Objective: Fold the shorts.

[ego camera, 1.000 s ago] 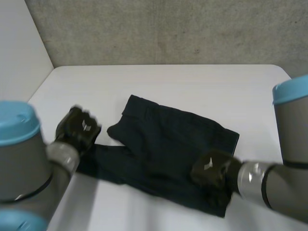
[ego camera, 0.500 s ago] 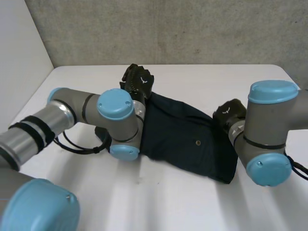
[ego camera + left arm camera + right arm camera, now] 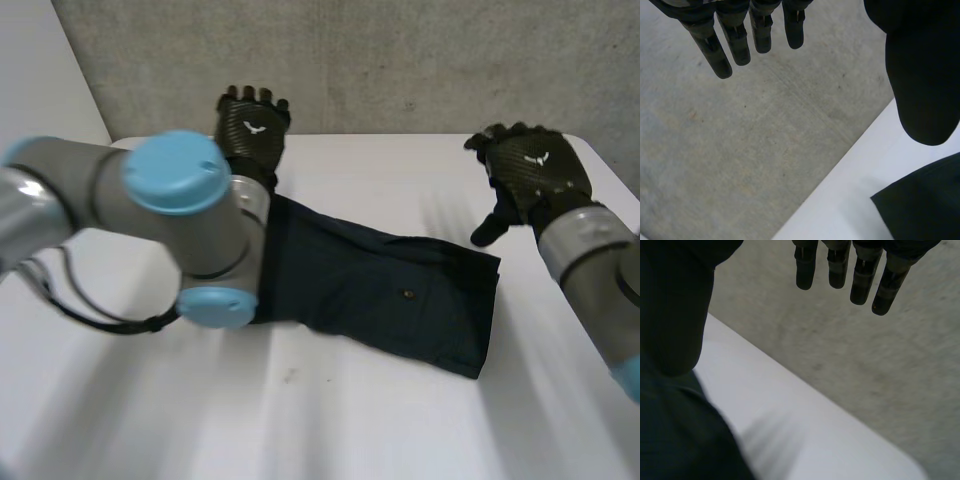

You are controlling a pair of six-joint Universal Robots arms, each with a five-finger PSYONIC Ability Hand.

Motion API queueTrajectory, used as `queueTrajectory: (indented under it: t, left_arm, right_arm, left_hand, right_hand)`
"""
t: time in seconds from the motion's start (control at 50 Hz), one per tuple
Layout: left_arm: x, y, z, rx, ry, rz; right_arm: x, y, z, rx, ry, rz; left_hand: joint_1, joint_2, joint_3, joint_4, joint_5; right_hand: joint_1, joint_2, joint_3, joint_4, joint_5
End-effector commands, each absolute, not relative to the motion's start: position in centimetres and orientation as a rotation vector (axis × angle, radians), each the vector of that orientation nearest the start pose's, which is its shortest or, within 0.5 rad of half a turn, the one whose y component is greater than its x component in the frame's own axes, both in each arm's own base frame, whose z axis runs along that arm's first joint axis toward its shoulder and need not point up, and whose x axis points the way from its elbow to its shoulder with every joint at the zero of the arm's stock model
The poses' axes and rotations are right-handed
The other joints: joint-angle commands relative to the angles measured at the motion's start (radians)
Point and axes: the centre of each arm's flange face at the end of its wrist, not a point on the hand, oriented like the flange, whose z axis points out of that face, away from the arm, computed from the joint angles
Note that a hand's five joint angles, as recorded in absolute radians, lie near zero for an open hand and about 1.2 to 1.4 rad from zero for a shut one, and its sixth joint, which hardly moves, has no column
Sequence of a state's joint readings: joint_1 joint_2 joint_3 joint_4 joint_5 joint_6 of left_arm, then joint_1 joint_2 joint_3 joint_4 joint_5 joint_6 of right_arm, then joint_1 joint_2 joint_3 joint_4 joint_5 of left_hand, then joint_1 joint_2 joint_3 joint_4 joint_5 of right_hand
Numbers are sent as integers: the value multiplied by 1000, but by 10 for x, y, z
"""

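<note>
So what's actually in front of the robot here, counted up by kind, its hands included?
Dark shorts: 1, lying on the table.
Black hands: 2, the left hand and the right hand, both open and holding nothing.
White table: 1.
Total: 4.

A white worktop [image 3: 380, 170] is set against a grey concrete wall [image 3: 400, 60], whose surface is mottled and marked with fine scratches and small pits. At the left, the concrete is met by a plain white side wall [image 3: 40, 80]. The scene is evenly and softly lit.
</note>
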State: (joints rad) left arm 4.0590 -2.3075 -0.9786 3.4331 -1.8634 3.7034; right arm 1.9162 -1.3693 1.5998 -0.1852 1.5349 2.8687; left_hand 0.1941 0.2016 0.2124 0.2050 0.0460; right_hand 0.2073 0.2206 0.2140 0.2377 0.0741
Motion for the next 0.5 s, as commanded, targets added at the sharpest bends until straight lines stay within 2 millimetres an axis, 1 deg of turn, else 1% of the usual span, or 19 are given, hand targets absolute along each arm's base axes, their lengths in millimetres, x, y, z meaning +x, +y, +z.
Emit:
queueTrajectory:
  t: [0.02,0.04,0.08,0.1,0.12,0.16,0.18,0.2,0.22,0.26,0.32,0.4,0.42,0.48,0.5]
  left_arm:
    - [-322,-275,240,768,2125,-2310]
    - [-314,-270,234,760,2179,-2291]
    - [-307,-267,228,753,2227,-2268]
    - [-304,-265,225,746,2250,-2252]
    - [-297,-262,217,740,2288,-2216]
    - [-291,-258,209,742,2318,-2178]
    - [-289,-256,206,743,2329,-2159]
    - [-286,-252,198,751,2352,-2125]
    - [-285,-252,196,751,2356,-2118]
    - [-282,-252,191,739,2368,-2100]
    - [-280,-255,190,725,2364,-2100]
    - [-278,-257,190,711,2367,-2096]
    - [-278,-257,189,712,2369,-2092]
    - [-277,-256,187,714,2374,-2084]
    - [-277,-255,186,716,2378,-2078]
  right_arm:
    - [234,-239,225,-678,2209,-1743]
    - [232,-229,213,-697,2254,-1671]
    - [232,-221,204,-710,2275,-1629]
    - [231,-218,193,-721,2288,-1605]
    - [231,-216,189,-724,2293,-1602]
    - [230,-215,181,-736,2296,-1608]
    - [230,-216,172,-747,2301,-1613]
    - [230,-216,167,-751,2308,-1606]
    - [229,-218,156,-760,2329,-1592]
    - [228,-222,142,-771,2355,-1579]
    - [228,-227,135,-776,2367,-1596]
    - [228,-235,126,-789,2383,-1641]
    - [228,-238,121,-809,2402,-1638]
    - [226,-242,119,-834,2423,-1656]
    - [223,-245,121,-841,2429,-1677]
  left_hand:
    - [-20,-27,-38,-30,-46]
    - [-20,-27,-38,-30,-46]
    - [-16,-23,-34,-27,-42]
    - [-16,-23,-34,-27,-42]
    - [-16,-23,-34,-27,-42]
    - [-16,-23,-34,-27,-42]
    - [-16,-23,-34,-27,-42]
    - [-13,-20,-31,-24,-39]
    - [-10,-17,-28,-21,-36]
    - [16,9,-2,5,-10]
    - [17,9,-2,6,-10]
    - [19,12,1,8,-7]
    - [19,12,1,8,-7]
    - [19,12,1,8,-7]
    - [19,12,1,8,-7]
  right_hand:
    - [-33,-46,-39,-63,-74]
    - [-11,-24,-18,-41,-52]
    - [16,2,9,-15,-26]
    - [39,26,32,9,-2]
    - [42,29,35,12,1]
    - [65,52,59,35,24]
    - [101,87,94,70,59]
    - [110,96,103,79,68]
    - [127,114,120,97,86]
    - [177,163,170,146,135]
    - [247,234,241,217,206]
    - [406,393,399,375,364]
    - [592,579,585,562,551]
    - [1179,1166,1173,1149,1138]
    - [1189,1176,1182,1158,1147]
